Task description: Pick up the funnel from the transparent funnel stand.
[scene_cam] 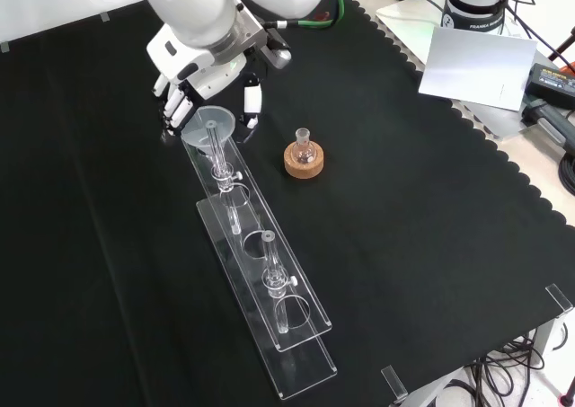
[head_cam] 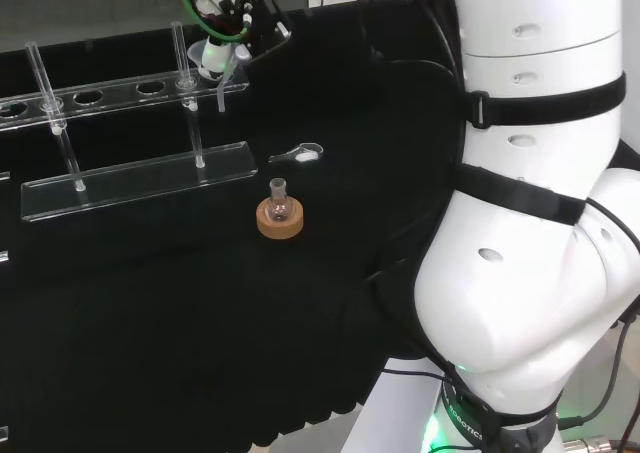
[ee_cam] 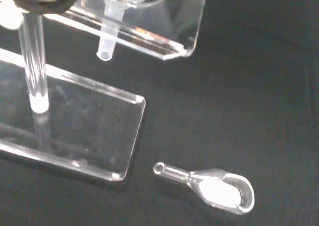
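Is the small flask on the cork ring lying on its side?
No, in the front view the flask stands upright on its cork ring.

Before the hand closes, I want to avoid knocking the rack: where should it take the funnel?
By the wide cone rim of the funnel, from above: its stem hangs down through the stand's end hole, so only the cone is free, and the hand sits beside it.

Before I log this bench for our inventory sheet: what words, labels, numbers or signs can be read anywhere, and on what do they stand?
None can be read.
Funnel, transparent funnel stand, small flask on its cork ring, clear scoop: no markings visible.
Base of the white arm: vertical print, too small and blurred to read.
White sheet at the bench edge: blank on the side shown.
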